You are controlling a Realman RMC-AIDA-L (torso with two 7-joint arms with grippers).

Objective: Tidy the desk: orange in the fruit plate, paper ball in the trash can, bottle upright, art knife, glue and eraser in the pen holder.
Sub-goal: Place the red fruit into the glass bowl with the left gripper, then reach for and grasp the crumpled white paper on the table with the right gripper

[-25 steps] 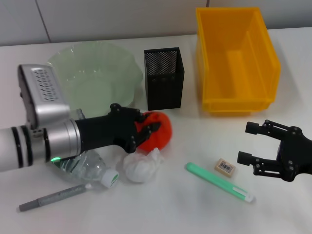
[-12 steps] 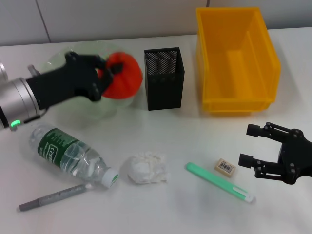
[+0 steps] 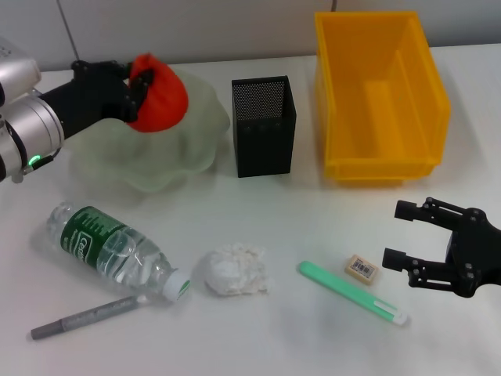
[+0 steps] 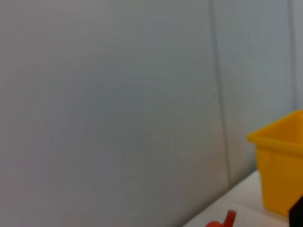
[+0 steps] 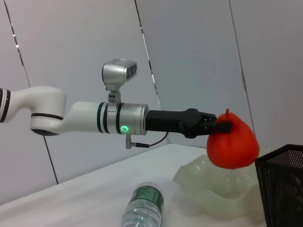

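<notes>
Our left pincer point(image 3: 135, 82) pinches the round red-orange fruit point(image 3: 157, 104), held above the pale green ruffled plastic plate point(image 3: 176, 149) at ten o'clock for release. Our right pincer point(image 3: 416, 235), fingers spread, waits at four o'clock by the counter point(image 3: 297, 337).

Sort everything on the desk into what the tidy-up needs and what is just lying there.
Needed: orange held by the left gripper over the fruit plate; paper ball; lying bottle; eraser; green art knife; grey pen; pen holder; yellow bin; right gripper.

Lying about: nothing.
</notes>
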